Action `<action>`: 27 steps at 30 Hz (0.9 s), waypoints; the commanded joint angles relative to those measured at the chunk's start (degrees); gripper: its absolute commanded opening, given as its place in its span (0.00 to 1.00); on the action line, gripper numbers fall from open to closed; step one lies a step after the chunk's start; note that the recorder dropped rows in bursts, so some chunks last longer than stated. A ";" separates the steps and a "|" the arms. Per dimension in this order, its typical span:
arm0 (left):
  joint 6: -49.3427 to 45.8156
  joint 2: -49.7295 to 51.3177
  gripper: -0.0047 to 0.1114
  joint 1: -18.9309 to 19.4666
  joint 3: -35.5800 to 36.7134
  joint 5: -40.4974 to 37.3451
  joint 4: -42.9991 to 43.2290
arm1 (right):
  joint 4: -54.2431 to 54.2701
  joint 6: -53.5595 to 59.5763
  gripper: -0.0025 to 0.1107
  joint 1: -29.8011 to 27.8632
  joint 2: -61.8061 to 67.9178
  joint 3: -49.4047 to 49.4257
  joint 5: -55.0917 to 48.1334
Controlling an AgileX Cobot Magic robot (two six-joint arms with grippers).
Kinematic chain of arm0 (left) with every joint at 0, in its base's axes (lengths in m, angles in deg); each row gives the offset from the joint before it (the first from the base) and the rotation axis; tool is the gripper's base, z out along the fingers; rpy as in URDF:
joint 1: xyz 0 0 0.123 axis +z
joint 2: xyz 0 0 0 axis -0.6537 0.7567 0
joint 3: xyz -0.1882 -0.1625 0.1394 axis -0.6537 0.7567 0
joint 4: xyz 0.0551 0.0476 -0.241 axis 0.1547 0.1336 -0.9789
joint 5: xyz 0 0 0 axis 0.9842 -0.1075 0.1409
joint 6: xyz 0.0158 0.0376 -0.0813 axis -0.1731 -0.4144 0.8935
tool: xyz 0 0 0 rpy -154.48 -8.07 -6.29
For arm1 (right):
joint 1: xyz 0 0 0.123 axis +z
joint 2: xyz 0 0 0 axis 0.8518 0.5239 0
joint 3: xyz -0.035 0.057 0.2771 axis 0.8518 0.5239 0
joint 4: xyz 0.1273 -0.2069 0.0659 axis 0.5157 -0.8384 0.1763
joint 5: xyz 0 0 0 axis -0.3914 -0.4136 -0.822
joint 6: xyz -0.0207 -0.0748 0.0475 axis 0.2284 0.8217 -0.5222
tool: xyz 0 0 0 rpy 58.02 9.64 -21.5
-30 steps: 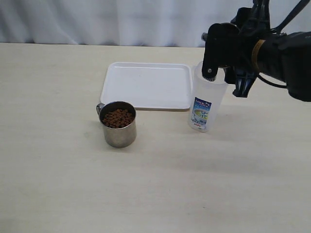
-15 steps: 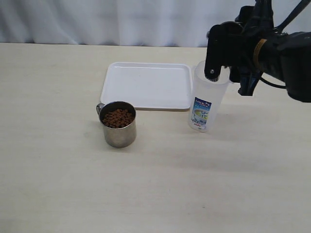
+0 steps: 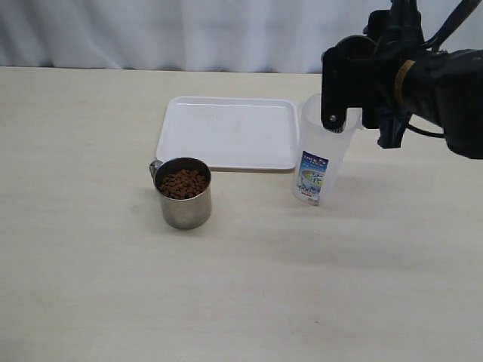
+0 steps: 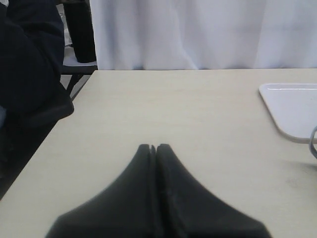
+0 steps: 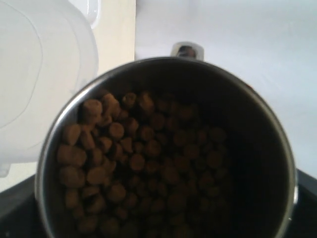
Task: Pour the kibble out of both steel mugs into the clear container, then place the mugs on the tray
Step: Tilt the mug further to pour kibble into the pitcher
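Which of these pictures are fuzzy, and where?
Left wrist view: the black left gripper up close is blurred, the beige table behind sharper. Right wrist view: the held shiny steel mug and its brown kibble pellets are soft and dim. Exterior view: evenly lit, sharp.

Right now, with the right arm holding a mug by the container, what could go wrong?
The steel mug holds plenty of kibble, and the clear container sits off to one side of its rim, so pellets may miss and scatter. The container stands free; the left claw is shut elsewhere, so the right claw might knock it over.
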 commanded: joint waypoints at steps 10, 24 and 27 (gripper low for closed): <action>0.10 -0.02 0.04 0.04 0.15 0.36 -0.06 | -0.84 6.54 0.06 0.19 -0.48 -0.57 -0.42; 0.10 -0.02 0.04 0.04 0.15 0.36 -0.06 | -0.84 9.84 0.06 0.19 -0.38 -1.17 0.73; 0.10 -0.02 0.04 0.04 0.15 0.36 -0.06 | -0.84 10.58 0.06 0.19 -0.38 -1.17 1.27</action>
